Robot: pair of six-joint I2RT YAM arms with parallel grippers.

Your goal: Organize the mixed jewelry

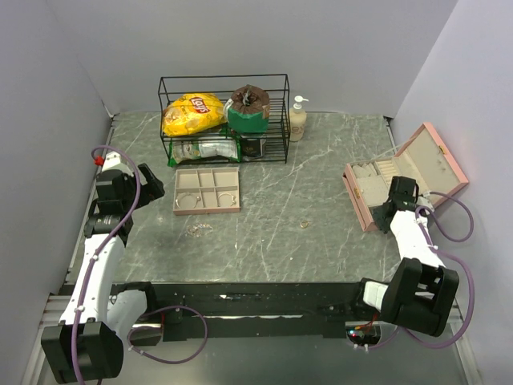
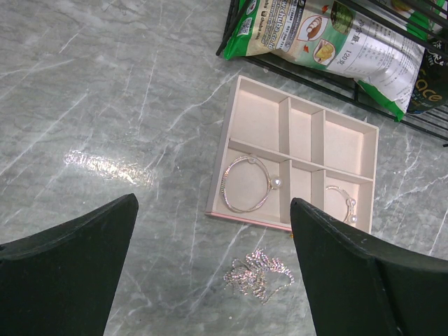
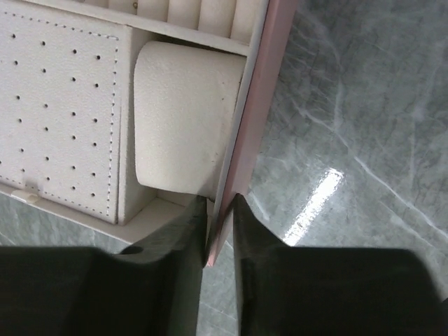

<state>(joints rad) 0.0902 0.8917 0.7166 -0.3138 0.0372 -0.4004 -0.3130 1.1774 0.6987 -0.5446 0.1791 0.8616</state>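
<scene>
The mixed jewelry shows as a tangled sparkling chain (image 2: 259, 273) on the marble just in front of the beige compartment tray (image 2: 245, 215), and as a tiny gold piece (image 1: 305, 224) mid-table. Two pearl bangles (image 2: 245, 183) (image 2: 343, 203) lie in the tray's near compartments. My left gripper (image 2: 213, 210) hovers open to the left of the chain and tray, holding nothing. My right gripper (image 3: 220, 203) is shut on the front wall (image 3: 262, 91) of the open pink box (image 1: 405, 172), one finger inside by the cream cushion (image 3: 185, 112), the other outside.
A black wire rack (image 1: 224, 80) at the back holds a yellow chips bag (image 1: 192, 112), a green pouch (image 1: 247, 112) and a snack packet (image 2: 329, 42). A pump bottle (image 1: 298, 119) stands to its right. Grey walls close in on both sides.
</scene>
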